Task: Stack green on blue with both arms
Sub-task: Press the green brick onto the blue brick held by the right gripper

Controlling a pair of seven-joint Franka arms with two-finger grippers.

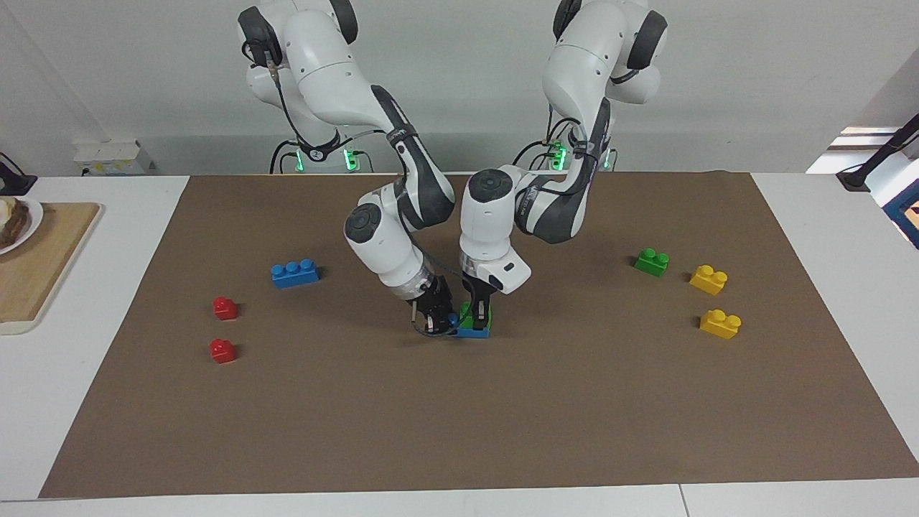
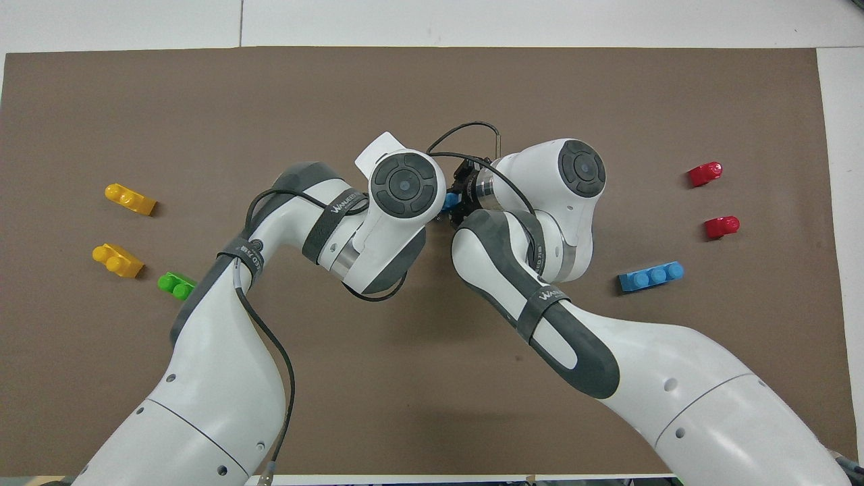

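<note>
Mid-mat, left gripper (image 1: 479, 314) jaws clenched on the green brick (image 1: 470, 313), which sits on top of the blue brick (image 1: 474, 331) lying on the brown mat (image 1: 502, 416) on the surface; right gripper (image 1: 436, 321) jaws clenched on that blue brick's end toward the right arm's side. Spare blue brick (image 1: 294, 273) and two red bricks (image 1: 224, 308) lie toward the right arm's end, second green brick (image 1: 652, 261) and two yellow bricks (image 1: 708, 279) toward the left arm's end, all well apart from the stack
</note>
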